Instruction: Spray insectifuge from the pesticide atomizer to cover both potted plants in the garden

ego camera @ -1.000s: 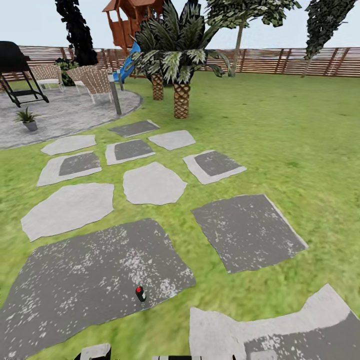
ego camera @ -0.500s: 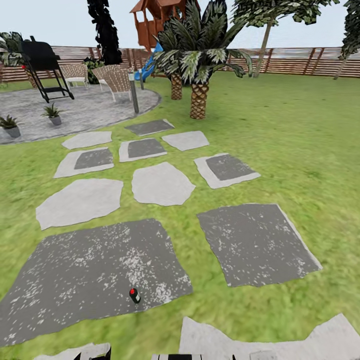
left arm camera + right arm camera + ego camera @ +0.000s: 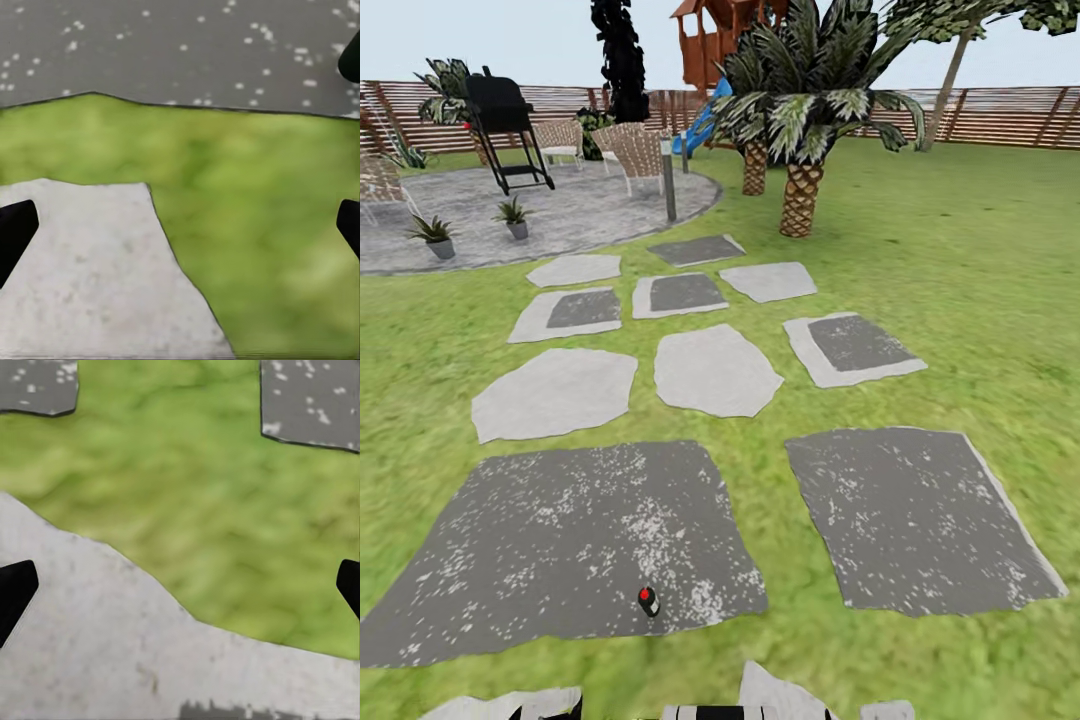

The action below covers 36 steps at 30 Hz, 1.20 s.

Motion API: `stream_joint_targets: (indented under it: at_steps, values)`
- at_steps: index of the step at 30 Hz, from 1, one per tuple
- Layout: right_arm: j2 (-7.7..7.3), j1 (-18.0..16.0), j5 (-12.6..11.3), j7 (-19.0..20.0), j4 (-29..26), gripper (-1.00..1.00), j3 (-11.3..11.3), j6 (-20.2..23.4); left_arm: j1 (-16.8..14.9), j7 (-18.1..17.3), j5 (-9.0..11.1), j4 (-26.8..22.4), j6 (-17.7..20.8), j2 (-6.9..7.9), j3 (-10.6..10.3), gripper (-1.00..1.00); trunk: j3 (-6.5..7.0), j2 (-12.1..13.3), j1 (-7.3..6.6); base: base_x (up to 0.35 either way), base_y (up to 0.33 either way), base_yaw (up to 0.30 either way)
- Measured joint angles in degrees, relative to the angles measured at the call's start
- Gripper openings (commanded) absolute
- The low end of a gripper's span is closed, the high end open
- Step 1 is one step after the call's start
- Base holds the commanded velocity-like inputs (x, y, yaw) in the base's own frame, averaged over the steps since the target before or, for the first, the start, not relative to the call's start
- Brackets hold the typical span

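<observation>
Ahead, pesticide atomizer [image 3: 649, 601] lies near front edge of large dark stepping stone [image 3: 570, 540]. Left gripper [image 3: 180, 225] and right gripper [image 3: 180, 585]: jaws spread wide, empty. Two potted plants [image 3: 436, 235] sit on patio [image 3: 590, 205].

The pesticide atomizer [image 3: 649, 602] lies on a large dark stepping stone [image 3: 570, 545], near its edge (a small dark bottle, red spot on top). Two potted plants [image 3: 435, 235] [image 3: 514, 216] stand far off on the grey patio [image 3: 575, 215].

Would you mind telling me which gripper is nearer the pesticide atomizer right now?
Left, probably. The pesticide atomizer stands on the dark slab just ahead of the left gripper. The right gripper hangs over pale stone and grass, farther aside.
</observation>
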Motion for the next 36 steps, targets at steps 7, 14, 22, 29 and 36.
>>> stream_joint_targets:
  at_steps: [7,14,22,29,36]
  values:
    - [-0.03,0.0,0.2,0.1,-0.4,1.0,-0.1,0.1,-0.1,-0.1,0.0,-0.5,0.0,0.03,-0.1,1.0,-0.16,0.0,0.0,0.0,-0.12,0.071]
    - [0.04,-1.7,0.2,0.4,-12.2,1.0,0.0,0.6,-3.7,-1.5,-1.2,-2.8,1.4,0.3,-0.6,1.0,-0.15,0.0,0.0,0.0,-0.006,0.001]
    - [0.04,-8.9,0.1,0.4,-18.9,1.0,0.0,6.7,-14.7,-6.7,-2.9,-4.8,11.8,0.72,-1.3,1.0,-0.15,0.0,0.0,0.0,0.0,0.0]
    - [-0.08,-9.9,0.1,0.7,-18.9,1.0,0.5,7.7,-15.9,-7.0,-3.0,-4.8,11.1,1.3,-1.4,1.0,-0.16,0.0,0.0,0.0,0.0,0.0]
    - [-0.44,-10.0,0.5,1.7,-19.1,1.0,1.8,7.7,-15.8,-7.0,-3.9,-4.3,8.6,1.37,-1.5,1.0,-0.16,0.0,0.0,0.0,0.0,0.0]
